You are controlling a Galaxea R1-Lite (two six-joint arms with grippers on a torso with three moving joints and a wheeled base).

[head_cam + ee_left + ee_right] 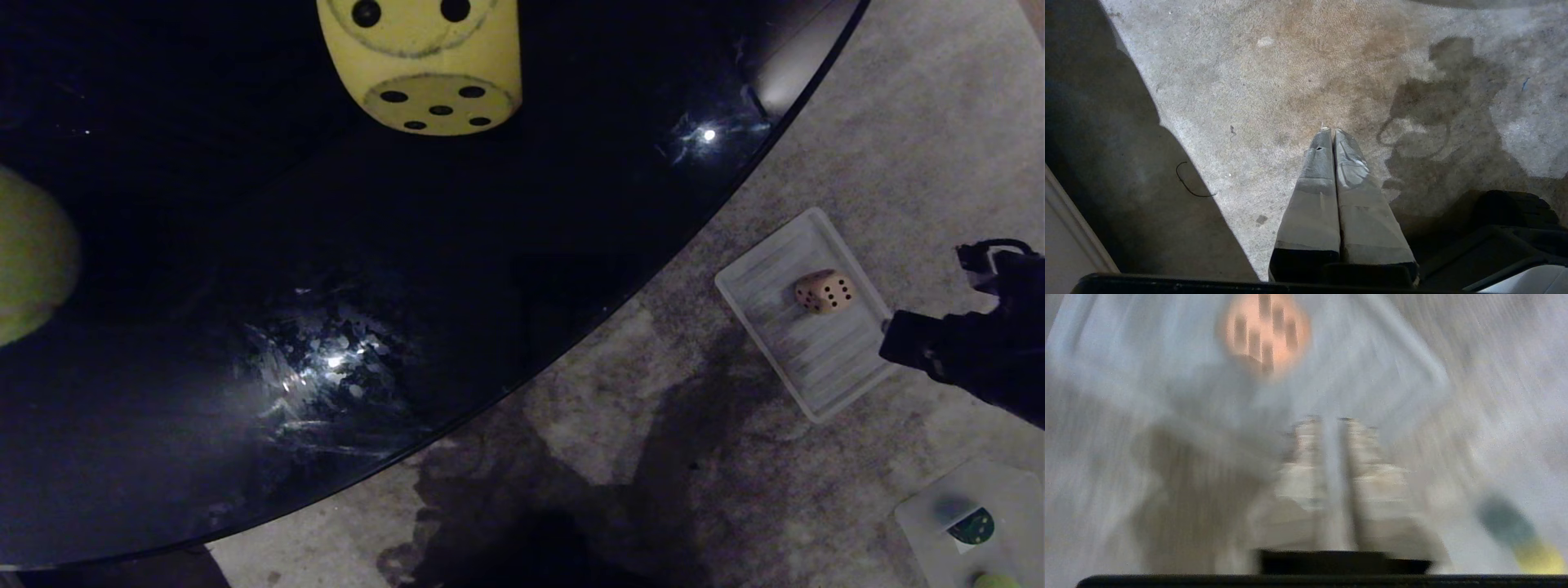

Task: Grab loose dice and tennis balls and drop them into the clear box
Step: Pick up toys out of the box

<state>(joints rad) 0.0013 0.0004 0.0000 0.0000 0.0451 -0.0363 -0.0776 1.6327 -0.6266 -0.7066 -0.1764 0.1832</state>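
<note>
currently the head view looks down over a dark glossy round table [343, 269]. a yellow die [423, 61] sits on it near the far edge, and a tennis ball [28, 253] lies at the table's left side, partly cut off by the frame.

on the carpet [914, 122] right of the table lies a ribbed clear panel [784, 351] with the tan die [824, 291] resting on it. the right arm [971, 347] reaches in from the right edge, its dark tip just over the panel's near-right rim, beside the tan die but apart from it. right gripper [1333, 424] in its wrist view: heavy blur, fingers show a narrow slit between them, nothing in it. tan die [1267, 332] is ahead of the fingertips, not touching.

bottom right corner of the head view: the clear box [922, 514] on the carpet, with a dark green die [971, 527] inside and a second tennis ball [996, 581] at the frame edge; cannot tell if that ball is inside the walls.

left gripper [1332, 131] hangs parked over bare carpet, fingers pressed together, empty.
</note>
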